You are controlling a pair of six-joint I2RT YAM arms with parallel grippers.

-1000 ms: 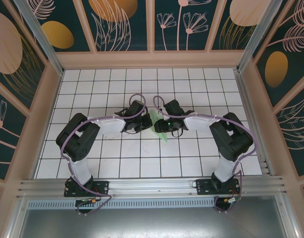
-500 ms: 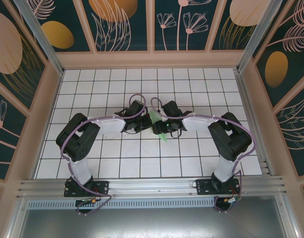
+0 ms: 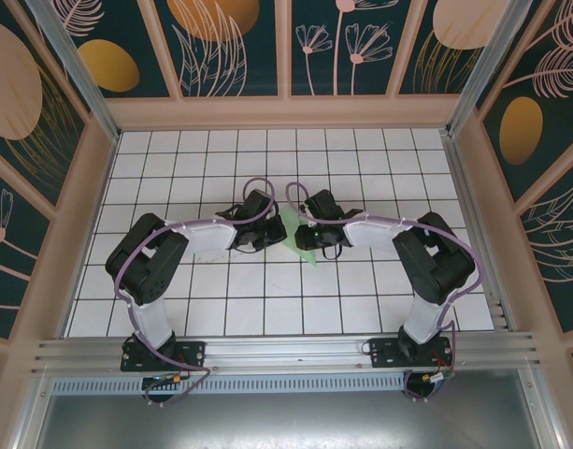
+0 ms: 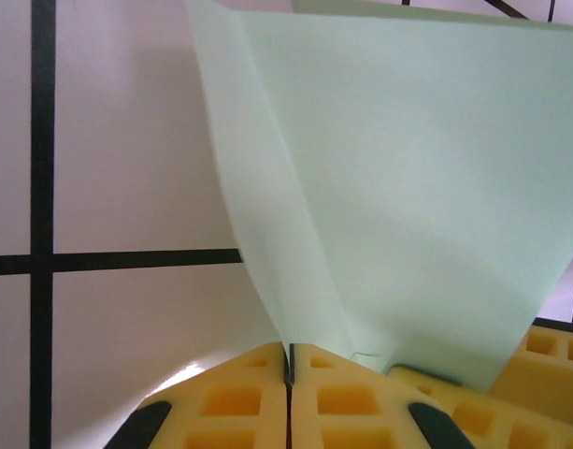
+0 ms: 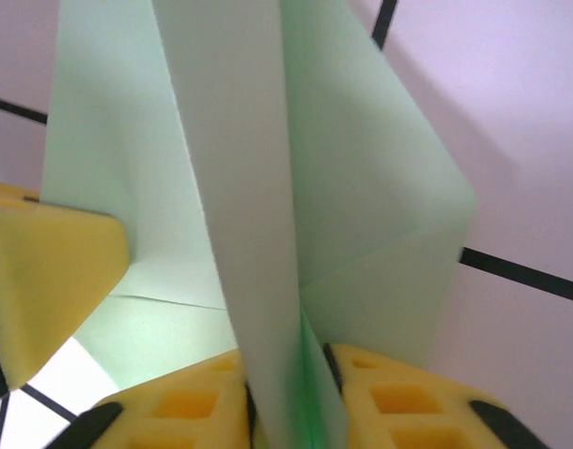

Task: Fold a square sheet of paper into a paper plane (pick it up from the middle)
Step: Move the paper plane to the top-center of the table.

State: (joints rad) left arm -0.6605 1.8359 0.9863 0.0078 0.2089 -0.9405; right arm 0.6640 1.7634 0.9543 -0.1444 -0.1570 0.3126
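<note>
The paper [image 3: 298, 239] is a folded pale mint-green piece with creases, a narrow pointed shape held between both grippers over the middle of the table. My left gripper [image 3: 278, 234] is shut on its left edge. In the left wrist view the yellow pads [image 4: 230, 398] pinch a thin flap of the paper [image 4: 408, 187], which fans upward. My right gripper [image 3: 303, 237] is part open around the other side. In the right wrist view several layers of the paper [image 5: 239, 187] rise from the part-open gripper [image 5: 286, 398]. A left finger [image 5: 52, 281] shows beside it.
The table [image 3: 267, 299] is white with a black grid, fenced by wooden walls [image 3: 286, 112] on three sides. An aluminium rail [image 3: 286, 351] with both arm bases runs along the near edge. Both arms reach inward and meet at the centre.
The two grippers have drawn a little apart and the paper between them has turned, so more of its pale face now shows between them from above.
</note>
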